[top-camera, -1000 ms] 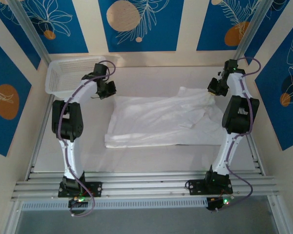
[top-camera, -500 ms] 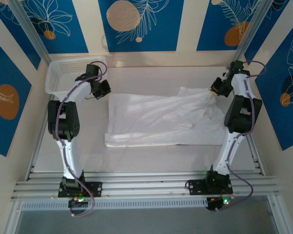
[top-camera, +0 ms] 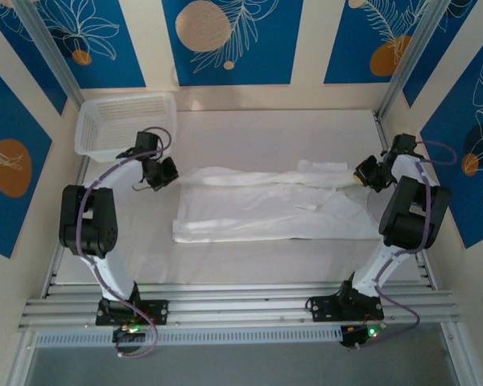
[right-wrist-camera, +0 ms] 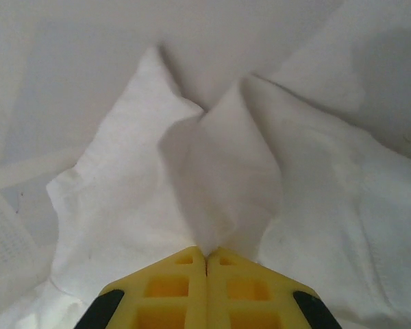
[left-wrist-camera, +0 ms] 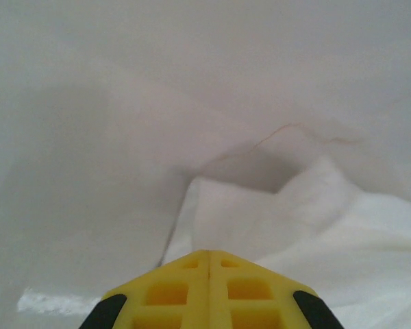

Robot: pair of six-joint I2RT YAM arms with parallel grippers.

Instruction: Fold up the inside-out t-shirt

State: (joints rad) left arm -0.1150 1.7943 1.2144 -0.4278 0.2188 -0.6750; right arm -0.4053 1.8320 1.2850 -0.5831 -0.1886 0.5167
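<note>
Blue panels with leaf drawings and orange circles stand around a pale bench (top-camera: 266,133). The inside-out t-shirt (top-camera: 266,215) lies on it, white and wrinkled, spread over the middle. Its far edge is bunched into a long roll. The roll runs from 9 o'clock to 3 o'clock, pulled straight between the two hands.

The left hand (top-camera: 164,172) is at the 9 o'clock end. Seen from its wrist, the yellow fingers (left-wrist-camera: 171,293) are pressed tight together. The cloth comes right up to their tips, so this hand is pinching the shirt.

The right hand (top-camera: 362,173) is at the 3 o'clock end. Its yellow fingers (right-wrist-camera: 241,296) are pressed together too, with a peak of cloth squeezed at the tips.

A small tag (top-camera: 308,207) lies on the shirt, toward 3 o'clock. A white mesh basket (top-camera: 85,138) sits at 10 o'clock, near the left arm and apart from the shirt.
</note>
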